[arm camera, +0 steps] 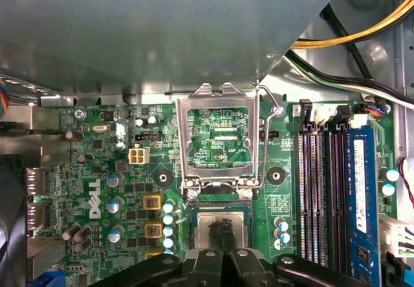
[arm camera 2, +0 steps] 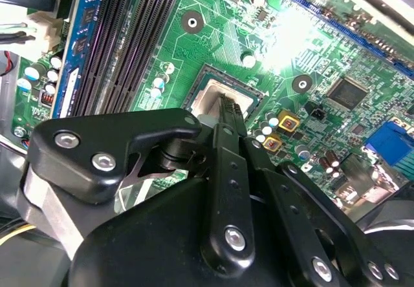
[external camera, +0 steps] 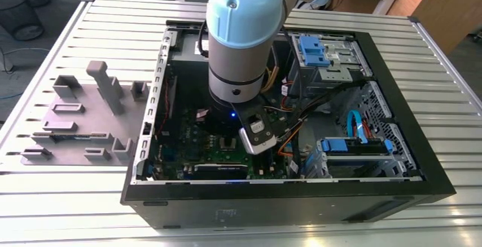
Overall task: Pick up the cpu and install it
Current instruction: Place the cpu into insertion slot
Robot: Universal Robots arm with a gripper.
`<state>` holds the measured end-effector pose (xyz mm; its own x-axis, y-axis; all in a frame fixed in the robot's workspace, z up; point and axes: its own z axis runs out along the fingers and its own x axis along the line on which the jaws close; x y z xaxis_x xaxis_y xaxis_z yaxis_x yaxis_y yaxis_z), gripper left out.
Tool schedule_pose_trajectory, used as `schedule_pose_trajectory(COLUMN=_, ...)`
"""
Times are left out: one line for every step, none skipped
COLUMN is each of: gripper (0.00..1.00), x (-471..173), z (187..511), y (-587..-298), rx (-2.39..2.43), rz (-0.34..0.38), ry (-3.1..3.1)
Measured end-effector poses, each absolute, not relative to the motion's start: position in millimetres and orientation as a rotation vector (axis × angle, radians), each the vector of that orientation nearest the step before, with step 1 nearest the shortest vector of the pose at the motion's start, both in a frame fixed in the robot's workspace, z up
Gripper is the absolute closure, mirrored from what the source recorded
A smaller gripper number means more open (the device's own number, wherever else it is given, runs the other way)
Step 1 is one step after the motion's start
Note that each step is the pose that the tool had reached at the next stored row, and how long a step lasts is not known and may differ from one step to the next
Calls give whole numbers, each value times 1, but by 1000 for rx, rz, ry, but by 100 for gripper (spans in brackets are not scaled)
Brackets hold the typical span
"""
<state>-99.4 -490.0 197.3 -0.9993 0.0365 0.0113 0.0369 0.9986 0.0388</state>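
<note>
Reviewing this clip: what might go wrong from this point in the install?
The end effector sits at the socket, with the cpu pale beneath it; whether it lies flat is unclear, so pressing may damage contacts. The open metal frame and loose cables close by might catch the arm.

Matt black gripper fingers [arm camera 2: 228, 151]; at their tips, a pale silver-grey metal square chip [arm camera: 208, 225], dull-sheened, on a glossy green circuit board [arm camera: 103, 164].
</note>
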Motion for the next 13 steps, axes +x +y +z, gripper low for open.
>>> schedule_pose_trajectory(gripper=89, x=-99, z=196, y=-490, rx=-57, rz=-62, ry=-3132)
schedule_pose_trajectory(gripper=89, x=-99, z=196, y=-490, rx=-57, rz=-62, ry=-3133)
schedule_pose_trajectory(gripper=89, x=-100, z=196, y=-490, rx=-57, rz=-61, ry=-3133)
schedule_pose_trajectory(gripper=89, x=-100, z=196, y=-490, rx=-57, rz=-61, ry=-3133)
schedule_pose_trajectory(gripper=89, x=-100, z=195, y=-490, rx=-57, rz=-61, ry=-3133)
schedule_pose_trajectory(gripper=89, x=-100, z=195, y=-490, rx=-57, rz=-62, ry=-3133)
schedule_pose_trajectory(gripper=89, x=-100, z=194, y=-490, rx=-57, rz=-61, ry=-3133)
schedule_pose_trajectory(gripper=89, x=-100, z=194, y=-490, rx=-57, rz=-61, ry=-3133)
schedule_pose_trajectory(gripper=89, x=-100, z=194, y=-490, rx=-57, rz=-61, ry=-3133)
schedule_pose_trajectory(gripper=89, x=-100, z=193, y=-490, rx=-57, rz=-61, ry=-3133)
schedule_pose_trajectory(gripper=89, x=-100, z=193, y=-490, rx=-57, rz=-61, ry=-3133)
schedule_pose_trajectory(gripper=89, x=-100, z=193, y=-490, rx=-57, rz=-61, ry=-3133)
schedule_pose_trajectory(gripper=89, x=-100, z=193, y=-490, rx=-57, rz=-61, ry=-3133)
